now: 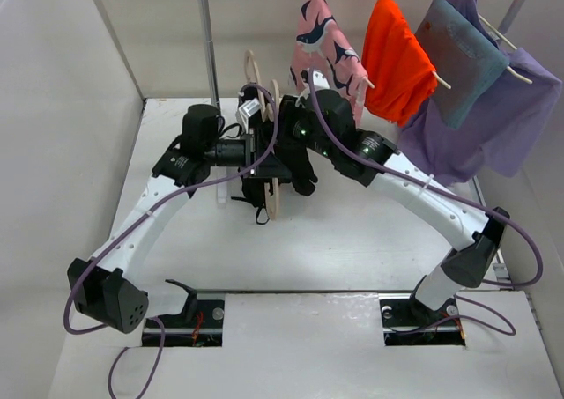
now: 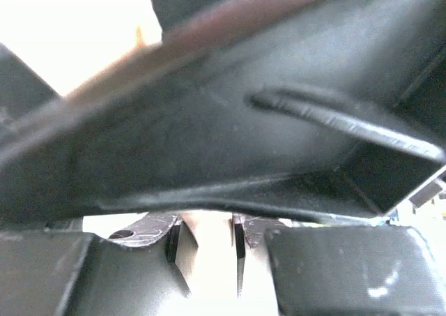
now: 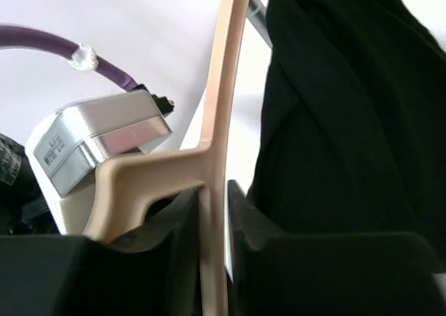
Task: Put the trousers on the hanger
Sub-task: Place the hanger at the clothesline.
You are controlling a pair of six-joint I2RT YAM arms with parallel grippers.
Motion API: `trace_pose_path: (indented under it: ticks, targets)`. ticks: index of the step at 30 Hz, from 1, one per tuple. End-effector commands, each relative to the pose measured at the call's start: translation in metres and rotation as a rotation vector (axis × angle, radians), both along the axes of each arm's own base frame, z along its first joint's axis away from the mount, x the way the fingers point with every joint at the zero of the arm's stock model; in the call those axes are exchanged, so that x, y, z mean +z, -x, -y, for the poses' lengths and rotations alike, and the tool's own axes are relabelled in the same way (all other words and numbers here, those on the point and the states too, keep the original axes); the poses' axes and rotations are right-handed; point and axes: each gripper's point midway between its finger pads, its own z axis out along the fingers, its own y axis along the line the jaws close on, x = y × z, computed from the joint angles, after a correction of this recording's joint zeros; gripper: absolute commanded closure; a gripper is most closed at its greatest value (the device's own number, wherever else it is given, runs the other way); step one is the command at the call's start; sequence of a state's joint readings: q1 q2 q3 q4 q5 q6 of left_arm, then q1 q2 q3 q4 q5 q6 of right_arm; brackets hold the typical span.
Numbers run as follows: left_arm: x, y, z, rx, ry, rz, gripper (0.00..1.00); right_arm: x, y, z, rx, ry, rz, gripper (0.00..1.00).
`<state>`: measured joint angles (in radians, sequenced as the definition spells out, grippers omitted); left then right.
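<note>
The pale beige hanger stands edge-on above the middle of the table. My right gripper is opening around its thin bar; in the right wrist view the bar runs up between the gripper's jaws. My left gripper meets the hanger from the left. In the left wrist view its gripper is narrowly closed on a pale beige piece that looks like the hanger. The black trousers hang bunched beside the hanger, and they fill the right of the right wrist view.
A clothes rack pole stands at the back. On its rail hang a pink patterned garment, an orange one, a grey-blue one and a purple one. White walls close in both sides.
</note>
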<state>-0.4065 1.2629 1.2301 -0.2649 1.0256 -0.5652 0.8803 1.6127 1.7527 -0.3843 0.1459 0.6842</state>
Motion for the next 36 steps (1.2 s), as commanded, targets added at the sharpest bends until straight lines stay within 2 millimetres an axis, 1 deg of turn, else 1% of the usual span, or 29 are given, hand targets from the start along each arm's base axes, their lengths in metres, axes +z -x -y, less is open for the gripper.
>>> trace_pose_path:
  ticks: [1,2,3,4,5,6,7,8,9,11,12,13,14,15,17,18,19,21,22,25,26,27,29,30,31,32,33,34,36]
  targets:
    - [0.061,0.002,-0.005,-0.004,0.138,0.196,1.0,0.045,0.003,-0.006,0.062,-0.115,0.076,0.71]
    - [0.074,-0.002,-0.008,0.005,0.166,0.229,1.0,0.047,0.001,-0.002,0.064,-0.101,0.091,0.51]
    - [0.085,-0.001,-0.01,0.009,0.191,0.207,1.0,0.044,0.003,-0.003,0.076,-0.094,0.082,0.42]
    - [0.09,-0.006,-0.01,0.019,0.204,0.207,1.0,0.047,0.003,0.005,0.07,-0.077,0.089,0.34]
    - [0.103,-0.008,-0.012,0.016,0.224,0.24,1.0,0.054,0.007,0.01,0.072,-0.077,0.102,0.2]
    - [0.11,-0.011,-0.016,0.03,0.229,0.259,1.0,0.055,0.008,0.014,0.066,-0.059,0.11,0.15]
    - [0.116,-0.013,-0.015,0.031,0.239,0.253,1.0,0.054,0.01,0.019,0.059,-0.042,0.112,0.13]
    - [0.128,-0.02,-0.018,0.045,0.256,0.29,1.0,0.063,0.014,0.028,0.048,-0.043,0.129,0.08]
    - [0.134,-0.023,-0.019,0.054,0.266,0.301,1.0,0.067,0.016,0.035,0.033,-0.036,0.139,0.06]
    - [0.144,-0.032,-0.021,0.069,0.281,0.299,1.0,0.073,0.014,0.056,-0.032,-0.015,0.153,0.04]
    - [0.153,-0.041,-0.023,0.079,0.285,0.318,1.0,0.089,0.021,0.068,-0.047,-0.032,0.187,0.04]
    - [0.158,-0.044,-0.022,0.078,0.288,0.328,1.0,0.09,0.023,0.075,-0.061,-0.02,0.193,0.03]
    - [0.163,-0.046,-0.021,0.077,0.292,0.339,1.0,0.095,0.024,0.084,-0.093,-0.022,0.201,0.03]
    - [0.172,-0.054,-0.023,0.094,0.299,0.349,1.0,0.097,0.029,0.093,-0.106,-0.027,0.208,0.03]
    - [0.183,-0.056,-0.022,0.092,0.325,0.344,1.0,0.101,0.031,0.104,-0.136,-0.023,0.221,0.02]
    - [0.189,-0.054,-0.022,0.088,0.345,0.352,1.0,0.097,0.032,0.109,-0.15,-0.011,0.215,0.02]
    - [0.196,-0.059,-0.02,0.083,0.37,0.358,1.0,0.099,0.034,0.115,-0.162,-0.014,0.219,0.02]
    - [0.203,-0.066,-0.018,0.081,0.375,0.372,1.0,0.099,0.034,0.124,-0.199,-0.008,0.22,0.02]
    - [0.209,-0.075,-0.016,0.081,0.374,0.369,1.0,0.102,0.036,0.127,-0.2,-0.015,0.226,0.02]
    - [0.22,-0.086,-0.013,0.091,0.392,0.354,1.0,0.1,0.038,0.131,-0.208,-0.008,0.222,0.02]
    - [0.224,-0.093,-0.012,0.104,0.402,0.357,1.0,0.103,0.041,0.134,-0.209,-0.016,0.228,0.02]
    - [0.226,-0.094,-0.012,0.102,0.409,0.354,1.0,0.096,0.04,0.134,-0.207,0.002,0.215,0.02]
    - [0.234,-0.095,-0.011,0.095,0.435,0.341,1.0,0.093,0.041,0.134,-0.206,0.011,0.208,0.02]
    - [0.23,-0.104,-0.009,0.097,0.433,0.318,1.0,0.092,0.042,0.136,-0.206,0.012,0.207,0.02]
    - [0.231,-0.107,-0.008,0.095,0.436,0.327,1.0,0.092,0.042,0.136,-0.206,0.012,0.207,0.02]
    - [0.232,-0.11,-0.007,0.095,0.437,0.33,1.0,0.087,0.042,0.135,-0.205,0.021,0.201,0.02]
    - [0.231,-0.117,-0.005,0.095,0.44,0.32,1.0,0.088,0.044,0.138,-0.205,0.021,0.201,0.02]
    - [0.231,-0.121,-0.004,0.094,0.442,0.326,1.0,0.084,0.043,0.137,-0.204,0.028,0.195,0.02]
    - [0.232,-0.126,-0.003,0.09,0.453,0.314,1.0,0.079,0.044,0.138,-0.203,0.044,0.184,0.02]
